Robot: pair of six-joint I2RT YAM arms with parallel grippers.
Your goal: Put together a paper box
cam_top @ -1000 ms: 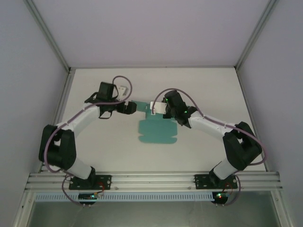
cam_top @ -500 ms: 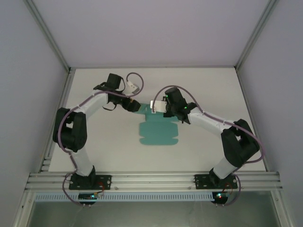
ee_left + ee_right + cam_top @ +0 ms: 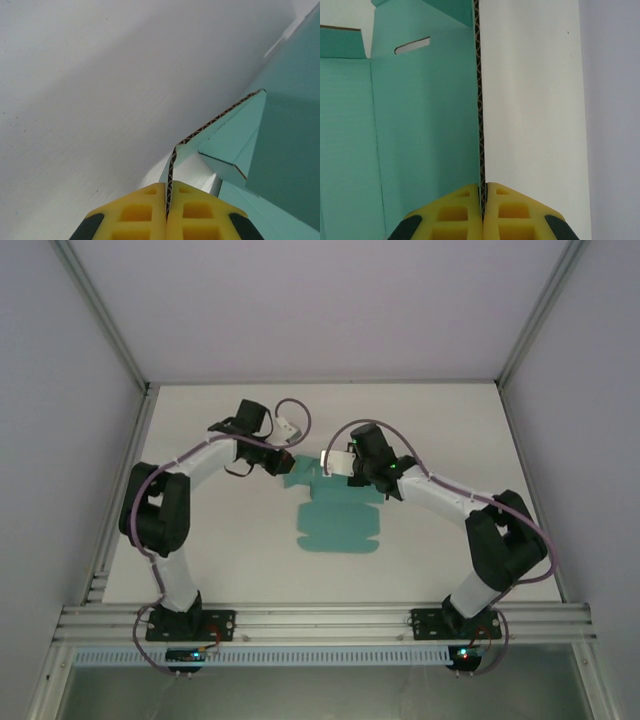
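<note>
At the worktop's [image 3: 440, 420] centre: the paper box [image 3: 335, 522] lies as a flat teal die-cut sheet, with its far part lifted between the two grippers; the surface is plain white, enclosed by pale walls [image 3: 320, 300] with aluminium posts at the far corners and a rail [image 3: 320, 620] along the near edge.

Left arm: elbow folded high near the left edge, forearm reaching in toward the far-centre; left gripper [image 3: 281, 462] sits at the sheet's far-left flap. Its wrist view has the yellow pads of the left gripper [image 3: 166, 187] pressed together on the corrugated edge of a paper box [image 3: 280, 150] flap; pinched tight.

Right arm: elbow near the right edge, forearm angled in toward the far-centre; right gripper [image 3: 332, 468] is at the far-right side. Its wrist view shows the right gripper [image 3: 482, 187] clamped on the edge of an upright paper box [image 3: 420, 125] panel that has a slot [image 3: 412, 45] near the top.

From above, the fingertips blend into the dark housings, so contact is hard to read there; both wrist views crop the sheet.
</note>
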